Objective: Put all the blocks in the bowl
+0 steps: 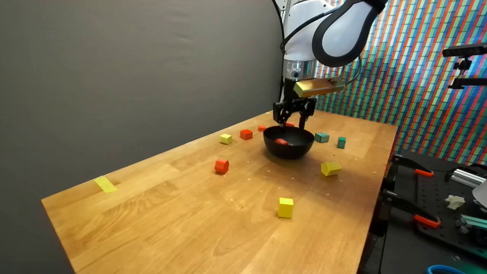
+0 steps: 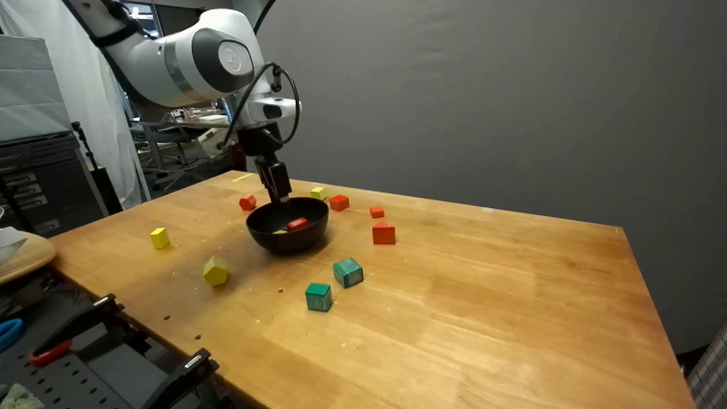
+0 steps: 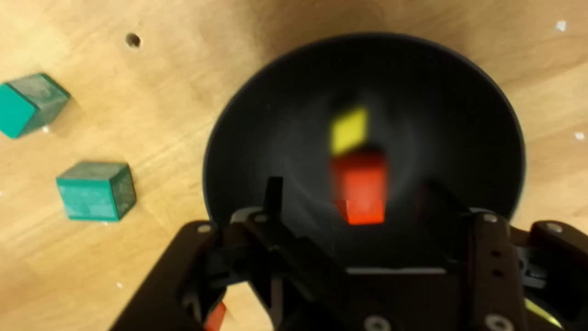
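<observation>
Jaws parted well wider than a block and gripping nothing, the gripper (image 1: 292, 124) hangs over the bowl (image 1: 288, 152), where a red block (image 3: 365, 195) shows just beside a yellow block (image 3: 349, 131). In both exterior views the red block sits inside the bowl, apart from the jaws. Blur in the wrist view leaves it unclear whether it is at rest; whether the fingertips (image 1: 302, 124) dip below the rim cannot be told.

Release of the red block appears to be the step in hand. Done well, it calls for a pause until the block settles, then a straight lift with the jaws parted, since a sideways move this low could catch the rim and drag the bowl.

Nine blocks lie outside on the table (image 2: 483, 318): two green blocks (image 2: 348, 272) near the bowl, two bright yellow blocks (image 2: 215, 271), a pale yellow block (image 1: 226, 139) and four more red blocks (image 1: 246, 134). For a next pick, the nearer green block looks handy; a sound grasp would come down from above, jaws squared to two flat faces.
</observation>
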`<action>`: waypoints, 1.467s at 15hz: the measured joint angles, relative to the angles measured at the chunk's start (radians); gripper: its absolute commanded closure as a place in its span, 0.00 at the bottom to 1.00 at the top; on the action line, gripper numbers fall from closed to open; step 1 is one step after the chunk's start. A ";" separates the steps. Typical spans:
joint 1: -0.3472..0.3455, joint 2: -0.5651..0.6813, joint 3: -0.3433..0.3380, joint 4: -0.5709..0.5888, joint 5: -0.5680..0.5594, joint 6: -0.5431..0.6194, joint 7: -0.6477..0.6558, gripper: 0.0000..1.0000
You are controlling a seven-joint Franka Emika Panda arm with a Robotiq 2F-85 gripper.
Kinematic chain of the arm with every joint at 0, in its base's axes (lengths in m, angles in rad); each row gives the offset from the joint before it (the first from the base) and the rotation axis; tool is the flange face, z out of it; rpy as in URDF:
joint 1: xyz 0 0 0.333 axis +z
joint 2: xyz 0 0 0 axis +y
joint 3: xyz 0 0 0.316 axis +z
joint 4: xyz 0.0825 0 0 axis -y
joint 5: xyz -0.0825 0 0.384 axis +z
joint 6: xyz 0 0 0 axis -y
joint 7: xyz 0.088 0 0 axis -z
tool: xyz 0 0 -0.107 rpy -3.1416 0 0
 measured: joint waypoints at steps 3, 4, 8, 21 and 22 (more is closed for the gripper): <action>0.035 -0.066 -0.011 0.011 -0.198 0.033 0.119 0.00; 0.041 -0.083 -0.009 0.025 -0.263 0.033 0.142 0.00; 0.034 -0.087 0.021 0.066 -0.288 0.058 0.126 0.00; -0.004 0.310 -0.027 0.423 -0.260 0.068 -0.022 0.00; -0.016 0.340 -0.022 0.460 -0.225 0.068 -0.069 0.00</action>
